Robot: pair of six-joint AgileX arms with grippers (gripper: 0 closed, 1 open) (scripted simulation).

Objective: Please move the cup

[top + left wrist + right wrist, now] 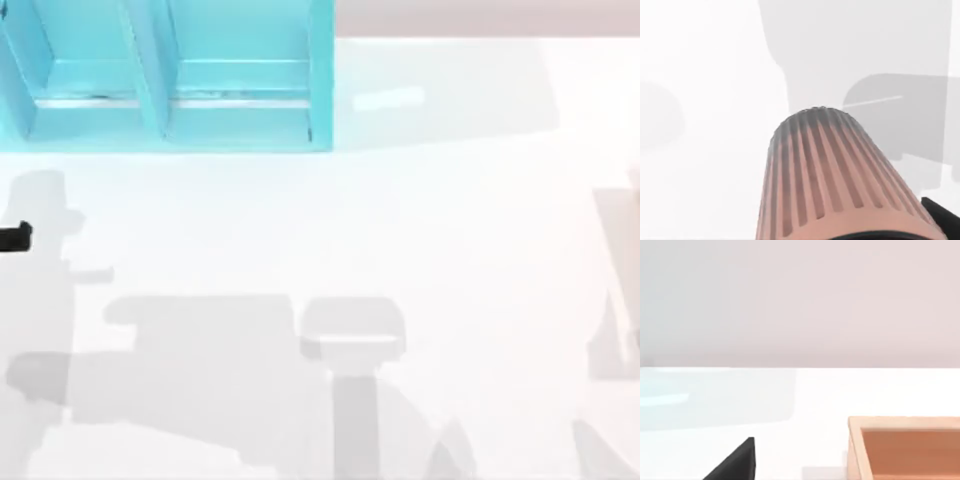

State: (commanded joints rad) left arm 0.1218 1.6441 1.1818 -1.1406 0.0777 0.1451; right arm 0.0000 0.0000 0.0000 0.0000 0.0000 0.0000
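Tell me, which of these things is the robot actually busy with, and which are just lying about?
Part of the job:
- cup, ribbed and copper-toned, close under the left wrist camera
- left claw, at the table's left edge

Just lying about:
- blue shelf, at the table's far left
- wooden box, near the right arm

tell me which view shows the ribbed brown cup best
The left wrist view: the copper-brown ribbed tapered cup looms close there, above the white table. The top view offers just a black tip of the left end effector at the table's left edge.
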